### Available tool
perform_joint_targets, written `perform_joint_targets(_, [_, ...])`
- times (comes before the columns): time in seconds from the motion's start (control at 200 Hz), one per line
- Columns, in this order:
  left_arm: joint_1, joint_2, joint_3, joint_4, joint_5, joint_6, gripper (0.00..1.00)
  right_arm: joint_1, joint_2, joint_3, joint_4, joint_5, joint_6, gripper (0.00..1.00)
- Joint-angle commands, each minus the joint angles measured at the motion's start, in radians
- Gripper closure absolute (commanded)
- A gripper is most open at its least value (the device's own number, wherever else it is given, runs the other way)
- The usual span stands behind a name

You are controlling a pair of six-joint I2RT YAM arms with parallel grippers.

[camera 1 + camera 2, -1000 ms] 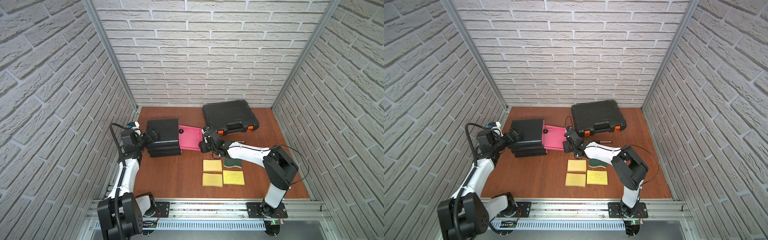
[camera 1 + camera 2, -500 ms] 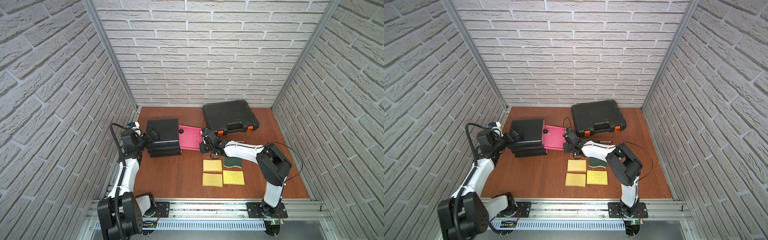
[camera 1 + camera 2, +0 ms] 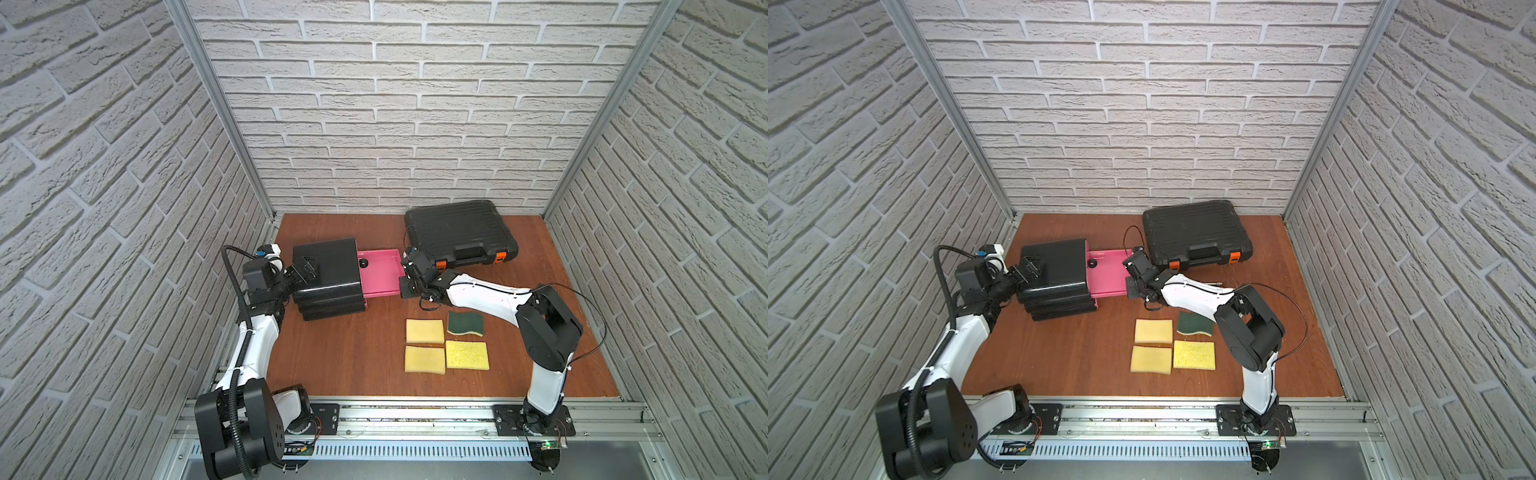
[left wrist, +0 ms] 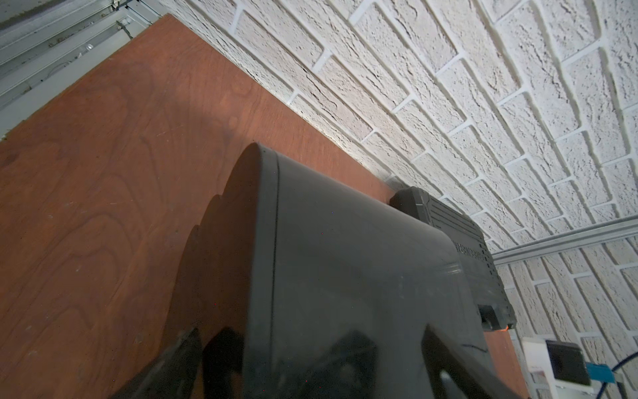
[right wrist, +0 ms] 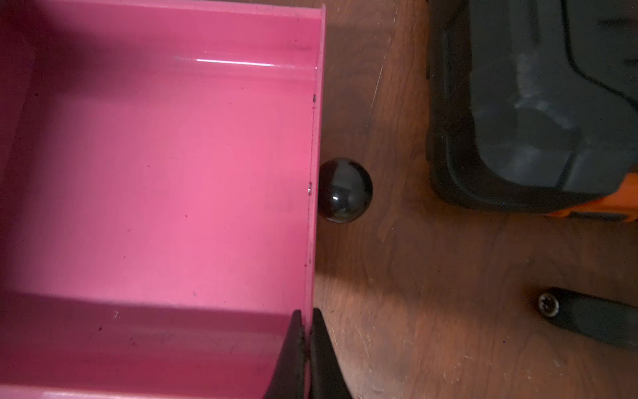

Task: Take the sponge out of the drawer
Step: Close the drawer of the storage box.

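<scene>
Right gripper [image 5: 305, 319]: pinched together on the front wall of the pink drawer [image 5: 155, 172], near a corner.
Left gripper [image 3: 306, 266]: spread wide against the black cabinet [image 3: 334, 270].
Sponges: green sponge [image 3: 465, 323] and three yellow sponges [image 3: 466, 355] lie on the table [image 3: 353, 353], outside the drawer, apart from both grippers.
</scene>
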Motion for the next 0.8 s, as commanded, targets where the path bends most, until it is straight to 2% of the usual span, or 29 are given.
perform_joint_targets(0.0, [-0.011,0.005,-0.008,0.046,0.050,0.010,0.02,0.026,-0.038,0.019,0.005,0.012,-0.037,0.97])
perform_joint_targets(0.41, [-0.013,0.037,0.000,0.060,0.072,0.012,0.02,0.095,-0.046,0.091,0.028,-0.006,-0.144,0.97])
perform_joint_targets(0.625, [-0.014,0.044,-0.002,0.071,0.076,0.008,0.02,0.132,-0.005,0.102,0.057,-0.076,-0.121,0.96])
perform_joint_targets(0.715, [-0.014,0.039,-0.005,0.069,0.074,0.006,0.02,0.148,0.009,0.102,0.075,-0.083,-0.111,0.86])
perform_joint_targets(0.8, [-0.014,0.032,-0.009,0.071,0.070,0.006,0.02,0.150,-0.012,0.089,0.076,-0.061,-0.114,0.64])
